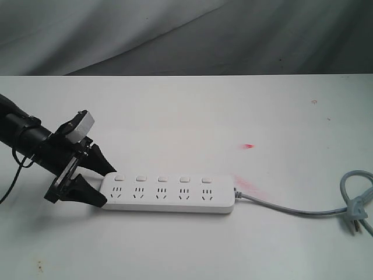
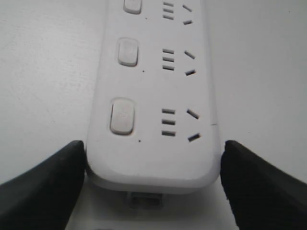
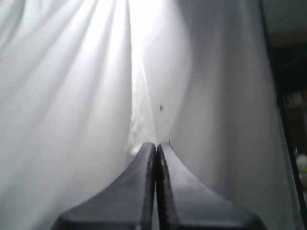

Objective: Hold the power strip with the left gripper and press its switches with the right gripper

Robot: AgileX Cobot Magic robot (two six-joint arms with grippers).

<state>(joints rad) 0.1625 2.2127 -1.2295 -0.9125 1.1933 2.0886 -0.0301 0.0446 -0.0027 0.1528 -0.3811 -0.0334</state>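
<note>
My left gripper [image 1: 107,186] clasps the power strip [image 1: 169,201] by its end; it runs straight ahead, table [image 1: 175,116] open on both sides; my right gripper [image 3: 156,146] is clenched, empty.

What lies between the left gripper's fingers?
The rounded end of the power strip fills the gap of the left gripper; the left wrist view shows both fingers against its sides, nothing else between.

Exterior view: raised, looks down and across table [image 1: 192,111] toward grey backdrop [image 1: 233,35]; middle distance, whole power strip [image 1: 169,195] in frame.

Left wrist view: very near, looks along power strip from rounded end clamped in left claw [image 2: 153,158] (three switches [image 2: 122,116] visible).

Shared with exterior view: that strip end, claw tips.

Right wrist view: over closed right claw [image 3: 156,146], faces draped white cloth [image 3: 62,96].
</note>
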